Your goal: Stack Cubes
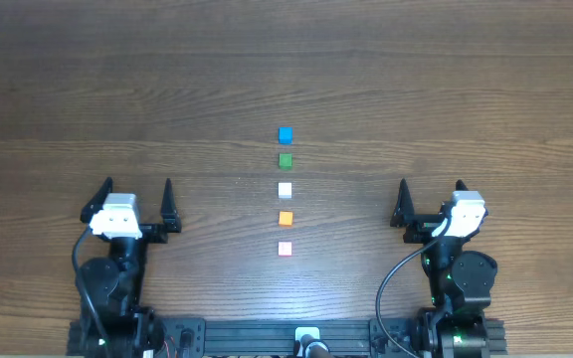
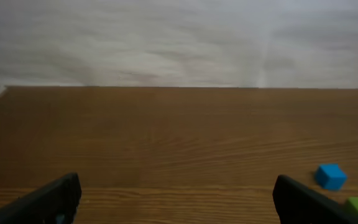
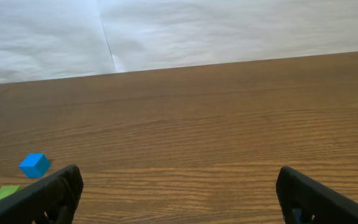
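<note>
Left fingers (image 1: 168, 202) and right fingers (image 1: 402, 203) both spread wide, nothing held; cubes all unstacked.
I see five cubes in one straight line down the middle of the wooden surface (image 1: 466, 80), between the two arms, each apart from the next: blue cube (image 1: 286, 134) farthest from the bases, then green cube (image 1: 286, 160), white cube (image 1: 285, 190), orange cube (image 1: 286, 218), and pink cube (image 1: 285, 249) nearest. Both sets of fingers sit well apart from that line. Each wrist camera catches the blue and green cubes lying flat on the surface.

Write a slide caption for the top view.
Five unstacked cubes in a line, left gripper and right gripper open beside it.
</note>
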Robot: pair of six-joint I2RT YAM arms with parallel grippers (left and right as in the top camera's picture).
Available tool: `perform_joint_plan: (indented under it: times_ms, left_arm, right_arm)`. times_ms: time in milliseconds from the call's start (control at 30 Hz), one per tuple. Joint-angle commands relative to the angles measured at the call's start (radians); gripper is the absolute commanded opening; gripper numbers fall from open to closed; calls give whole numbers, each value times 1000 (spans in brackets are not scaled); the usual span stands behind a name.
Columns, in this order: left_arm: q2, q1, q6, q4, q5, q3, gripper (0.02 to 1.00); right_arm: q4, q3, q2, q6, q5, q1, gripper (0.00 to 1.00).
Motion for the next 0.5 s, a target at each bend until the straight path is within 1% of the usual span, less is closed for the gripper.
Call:
perform_joint_plan:
  times_ms: [33, 100, 167, 200, 300, 367, 433, 467, 500]
  left_arm:
    - [17, 4, -220, 26, 67, -8, 1000]
    - [55, -6, -254, 30, 97, 10, 998]
    - [110, -30, -271, 23, 156, 54, 998]
    - [190, -59, -270, 8, 242, 127, 998]
    - [334, -113, -271, -69, 359, 285, 998]
    - [430, -164, -271, -111, 415, 386, 996]
    - [533, -246, -274, -171, 428, 499, 998]
    - [630, -344, -274, -215, 422, 603, 998]
    - [679, -399, -274, -234, 409, 655, 998]
  right_arm:
    - [0, -6, -11, 5, -8, -5, 993]
    - [0, -6, -11, 5, -8, -5, 993]
    - [0, -6, -11, 5, -8, -5, 991]
    - [0, -6, -11, 5, -8, -5, 991]
    - [0, -6, -11, 5, -8, -5, 991]
    - [0, -6, -11, 5, -8, -5, 991]
    - [0, -6, -11, 5, -8, -5, 991]
    - [0, -6, -11, 5, -8, -5, 991]
    - [0, -6, -11, 5, -8, -5, 993]
